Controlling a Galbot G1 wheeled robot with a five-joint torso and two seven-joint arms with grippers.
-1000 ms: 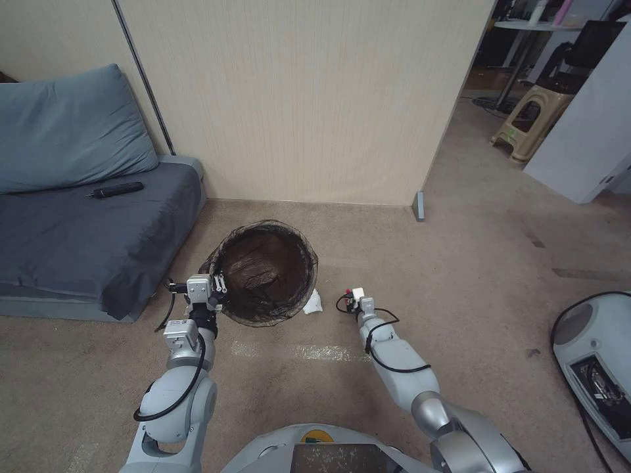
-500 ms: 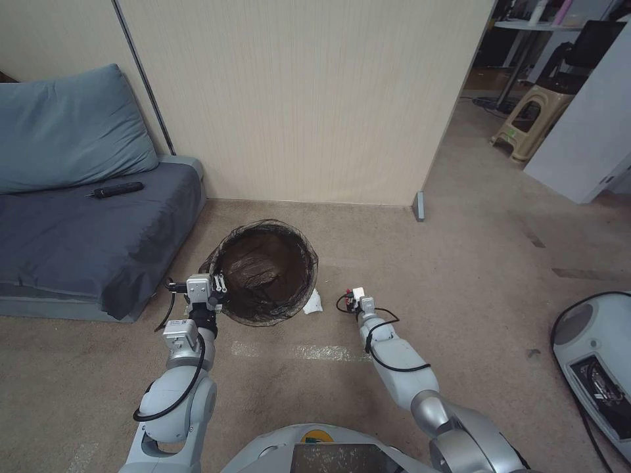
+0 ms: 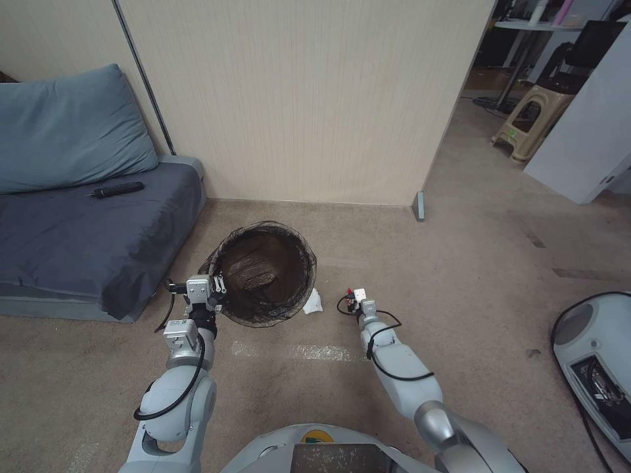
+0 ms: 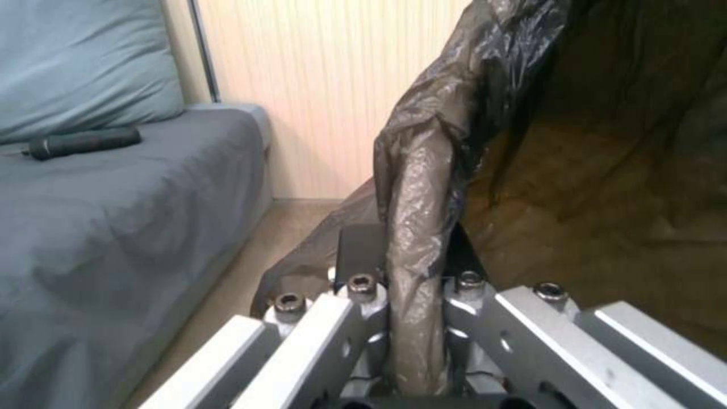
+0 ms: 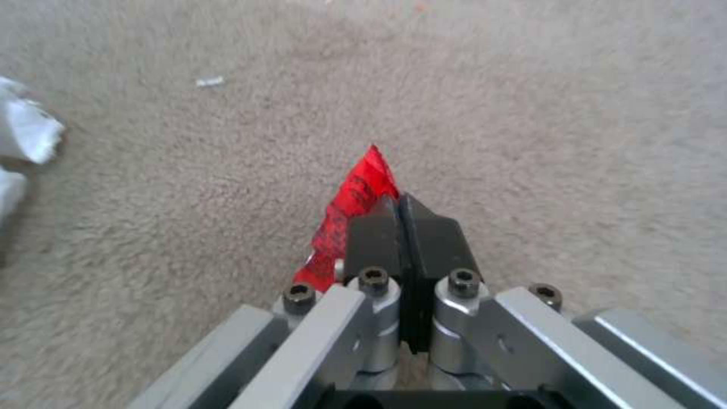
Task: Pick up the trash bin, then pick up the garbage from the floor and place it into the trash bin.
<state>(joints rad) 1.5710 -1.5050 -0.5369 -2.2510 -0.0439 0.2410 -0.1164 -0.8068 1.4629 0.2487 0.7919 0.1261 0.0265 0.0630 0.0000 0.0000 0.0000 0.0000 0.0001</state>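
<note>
Now | left end effector (image 4: 405, 255) pinches trash bin (image 3: 263, 272) rim | red scrap (image 5: 352, 199) half-hidden

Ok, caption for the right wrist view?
Right tool shut on a red scrap above the carpet, white tissue nearby.

Beige ribbed wall panel (image 3: 302, 98) behind; grey sofa (image 3: 85, 243) (blue cushion (image 3: 66, 131) on it) left; plastic stool (image 3: 529, 121) beyond doorway.

Dark brown-black bag (image 3: 266, 272), red scrap (image 5: 352, 218) with black print, white tissue (image 3: 313, 302), beige carpet (image 3: 473, 263).
</note>
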